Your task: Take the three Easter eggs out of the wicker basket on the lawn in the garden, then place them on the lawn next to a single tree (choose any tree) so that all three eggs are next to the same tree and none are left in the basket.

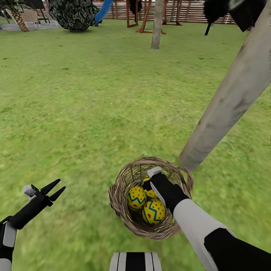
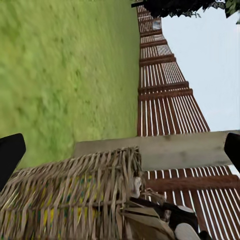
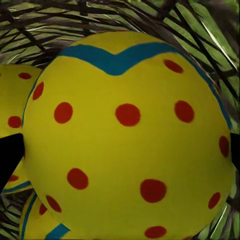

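Nearest the camera, the robot's striped trunk (image 1: 135,262) is poking in at the bottom edge of the head view. To its left, the left end effector (image 1: 56,189) is hovering over bare grass, its two black fingers spread apart and gripping nothing; from its own wrist camera it is looking sidelong at the wicker basket (image 2: 70,200).

Right of centre, the right arm is reaching down into the wicker basket (image 1: 124,203), which is sitting on the lawn (image 1: 75,113) just in front of the robot. The right end effector (image 1: 149,185) is buried among the Easter eggs (image 1: 137,197), all three sitting inside the basket. In the right wrist view one egg (image 3: 127,135) is sitting squarely between the dark fingertips (image 3: 9,157), one at each side of it, fingers apart around it; whether they are pressing on the shell, I cannot tell. A second egg (image 3: 15,95) is peeking in beside it, and a third (image 3: 40,225) below.

Just beyond the basket, the pale trunk of the tree (image 1: 229,98) is slanting up across the right of the head view, its base close by the basket's rim.

Further out, another slim trunk (image 1: 157,24) is standing mid-lawn. At the far edge, a round dark bush (image 1: 73,14), a blue slide (image 1: 103,11) and the slatted wooden fence (image 1: 188,13).
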